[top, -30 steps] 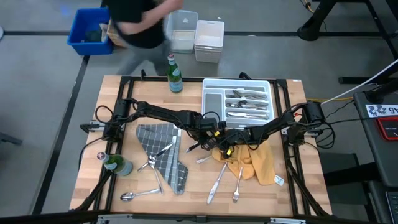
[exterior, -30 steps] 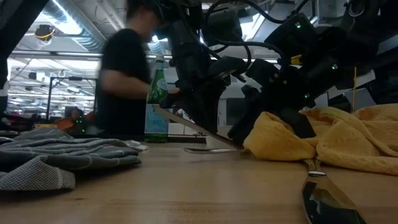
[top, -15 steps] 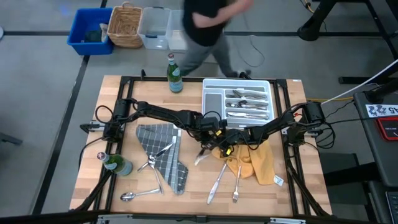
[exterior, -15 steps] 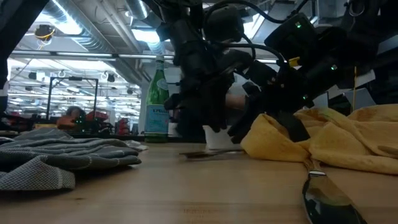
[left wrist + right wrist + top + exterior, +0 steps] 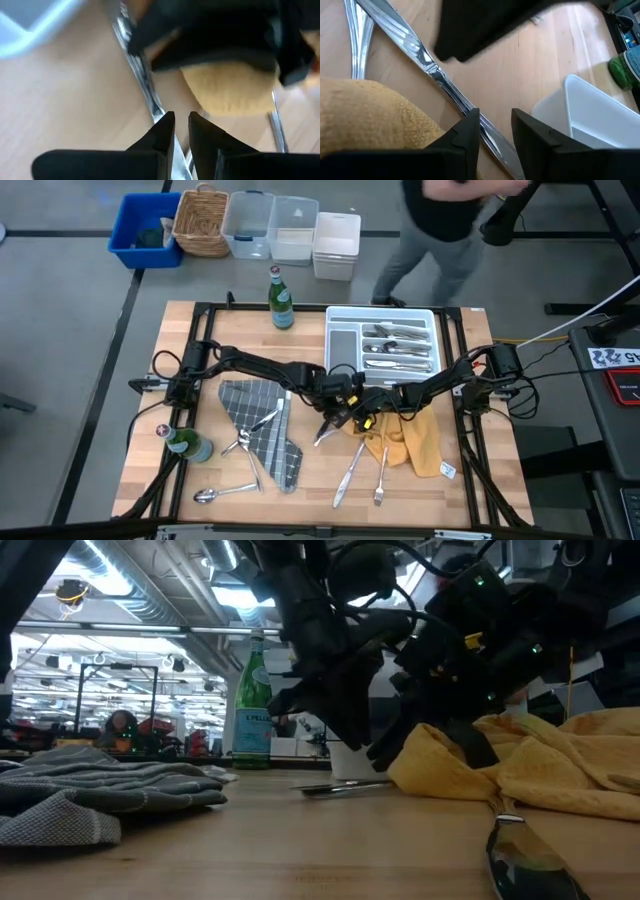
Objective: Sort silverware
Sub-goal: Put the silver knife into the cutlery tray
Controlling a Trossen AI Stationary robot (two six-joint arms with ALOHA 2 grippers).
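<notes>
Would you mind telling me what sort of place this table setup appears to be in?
Probably a robotics lab or workshop, not a home kitchen: the wooden table stands on a concrete floor beside storage bins, exposed ceiling ducts run overhead, and a person walks past behind it.

the yellow cloth covers the upper ends of two pieces of silverware. in the white tray the sorted pieces are clear enough to tell apart. a blurred person is cut off at the high view's top edge. the left wrist view is blurred throughout.
</notes>
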